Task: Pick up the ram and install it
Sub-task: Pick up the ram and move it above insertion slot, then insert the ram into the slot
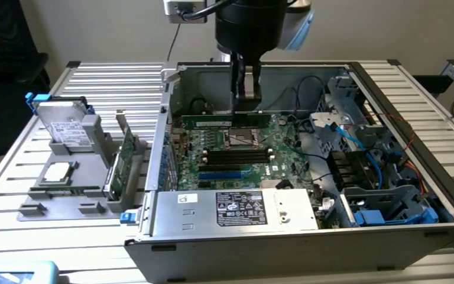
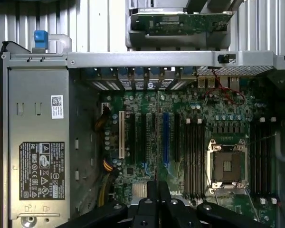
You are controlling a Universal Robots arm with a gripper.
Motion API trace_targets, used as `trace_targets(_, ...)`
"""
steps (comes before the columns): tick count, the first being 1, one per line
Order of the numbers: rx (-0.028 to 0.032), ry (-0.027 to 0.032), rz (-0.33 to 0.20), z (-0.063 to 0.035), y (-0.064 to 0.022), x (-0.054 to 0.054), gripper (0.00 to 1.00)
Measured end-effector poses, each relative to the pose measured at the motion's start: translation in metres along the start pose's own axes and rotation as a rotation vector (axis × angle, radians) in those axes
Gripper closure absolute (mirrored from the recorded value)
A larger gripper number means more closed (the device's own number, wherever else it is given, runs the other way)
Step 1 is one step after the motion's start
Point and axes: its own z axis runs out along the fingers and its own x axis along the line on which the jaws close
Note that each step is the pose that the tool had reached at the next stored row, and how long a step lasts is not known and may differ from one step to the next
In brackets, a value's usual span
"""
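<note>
The ram (image 1: 211,120), a long thin green stick, hangs level inside the open computer case (image 1: 401,112). It is over the far part of the motherboard (image 1: 235,160), just beyond the CPU socket (image 1: 243,139). My gripper (image 1: 247,109) comes straight down from above and is shut on the ram's top edge near its middle. In the wrist view the dark fingertips (image 2: 152,197) stand pressed close together above the motherboard (image 2: 133,109). Empty black memory slots (image 2: 194,156) lie beside the CPU socket (image 2: 228,166), with more slots (image 2: 261,156) on its other side.
A grey parts holder (image 1: 61,195) on the exterior view's left carries a hard drive (image 1: 64,126), a square silver processor (image 1: 57,171) and an upright expansion card (image 1: 122,158). The power supply (image 1: 239,208) fills the case's near side. A drive cage (image 1: 385,204) and blue cables (image 1: 345,133) crowd its right.
</note>
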Motion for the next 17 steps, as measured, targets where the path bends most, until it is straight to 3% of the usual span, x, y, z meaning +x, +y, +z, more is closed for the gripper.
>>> trace_targets(8, 0.0022, 0.001, 0.0, 0.0074, -0.0207, -0.029, 0.87)
trace_targets(17, 0.0082, 0.001, 0.0, 0.0141, -0.0263, -0.059, 0.87)
